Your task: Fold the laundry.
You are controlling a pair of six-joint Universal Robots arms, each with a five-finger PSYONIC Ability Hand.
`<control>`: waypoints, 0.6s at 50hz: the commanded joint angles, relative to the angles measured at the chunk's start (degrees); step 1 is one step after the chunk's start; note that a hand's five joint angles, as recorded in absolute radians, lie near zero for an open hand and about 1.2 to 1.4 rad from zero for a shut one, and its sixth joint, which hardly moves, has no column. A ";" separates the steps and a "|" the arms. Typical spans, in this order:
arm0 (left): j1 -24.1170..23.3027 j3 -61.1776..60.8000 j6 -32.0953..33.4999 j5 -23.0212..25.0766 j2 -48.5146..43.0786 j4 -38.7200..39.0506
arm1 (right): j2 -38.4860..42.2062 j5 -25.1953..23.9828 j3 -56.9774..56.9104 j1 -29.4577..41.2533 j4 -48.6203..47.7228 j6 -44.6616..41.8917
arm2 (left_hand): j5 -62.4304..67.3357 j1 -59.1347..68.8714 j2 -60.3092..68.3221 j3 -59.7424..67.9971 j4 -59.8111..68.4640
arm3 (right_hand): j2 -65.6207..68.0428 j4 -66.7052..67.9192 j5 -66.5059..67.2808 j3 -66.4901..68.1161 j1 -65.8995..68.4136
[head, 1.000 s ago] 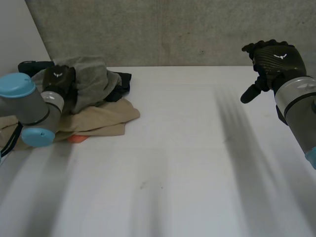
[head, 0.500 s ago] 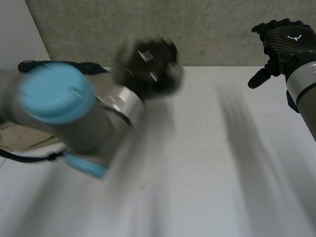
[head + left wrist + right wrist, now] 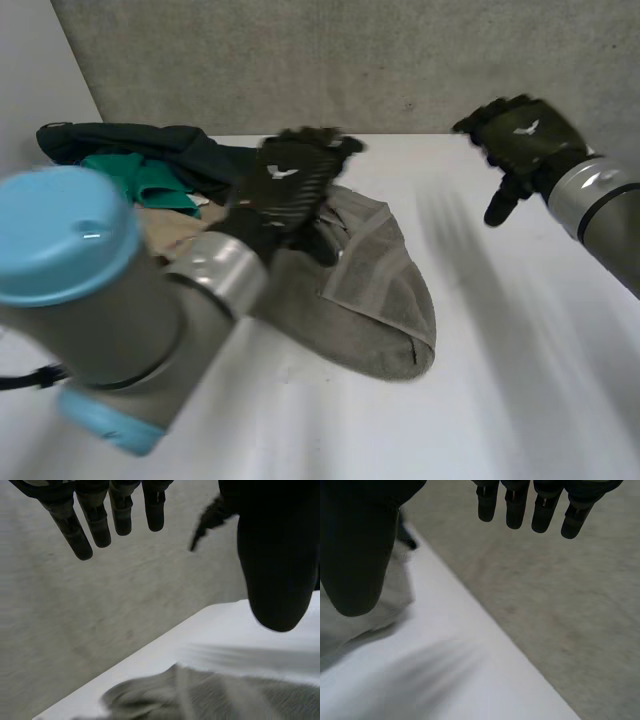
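Two robot hands over a white worktop [image 3: 500,400], neither holding anything.

Towel [image 3: 375,300]: grey, crumpled, lying on the worktop near its middle, one flap turned over on top, rounded end toward the near side. Seen in the left wrist view as a ridged grey heap [image 3: 210,695] below the fingertips.

Left robot hand [image 3: 285,190]: raised just above the towel's far end, apart from the cloth. Fingers [image 3: 95,525] straight and spread well clear of the thumb, so wide open and empty. Left arm [image 3: 110,320] crossing in front of the towel's left side and hiding that edge.

Right robot hand [image 3: 520,140]: well to the right of the towel, over bare worktop near the concrete wall [image 3: 350,60]. Fingers [image 3: 540,507] straight, thumb held far from them, likewise wide open with nothing in between.

Behind and to the left of the towel, a pile of laundry: dark green garment [image 3: 170,145] at the back, teal cloth [image 3: 140,180] just in front of it, beige cloth [image 3: 165,235] nearest the towel. Contact between beige cloth and towel not to be told, the arm covering that spot.
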 commanded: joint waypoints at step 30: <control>22.12 -24.41 2.65 -1.28 9.01 3.58 | 32.22 -6.02 -18.65 16.06 7.15 -35.30 | 0.56 0.51 0.51 0.03 0.66 | 17.10 16.92 16.06 17.03 15.79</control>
